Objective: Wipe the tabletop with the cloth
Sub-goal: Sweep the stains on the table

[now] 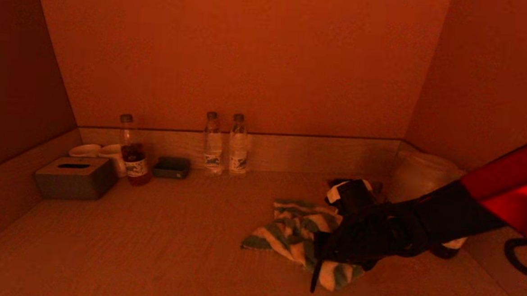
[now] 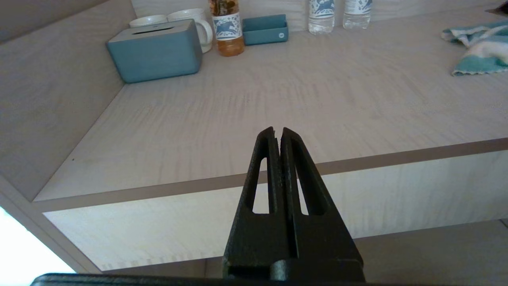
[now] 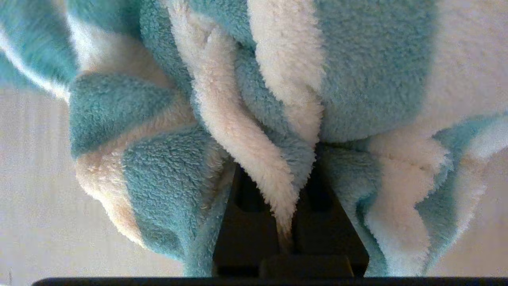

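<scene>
Across the worktop (image 1: 150, 241) in the head view, the cloth (image 1: 293, 233) lay crumpled well to the right of the grey tissue box (image 1: 76, 178), its near end under the right end effector (image 1: 330, 255). Two water bottles (image 1: 225, 144) stood at the back rim, farther from the tissue box than a tea bottle (image 1: 133, 152) and two mugs (image 1: 98, 152) just beside it. From the left wrist, the left end effector (image 2: 278, 133) hung before the worktop's front edge, its fingers pressed together on nothing, well apart from the tissue box (image 2: 156, 49); the cloth (image 2: 480, 49) showed far across. From the right wrist, the right end effector (image 3: 291, 234) pinched a fold of the striped cloth (image 3: 254, 99), which bunched over the fingers above the worktop (image 3: 35, 198).
</scene>
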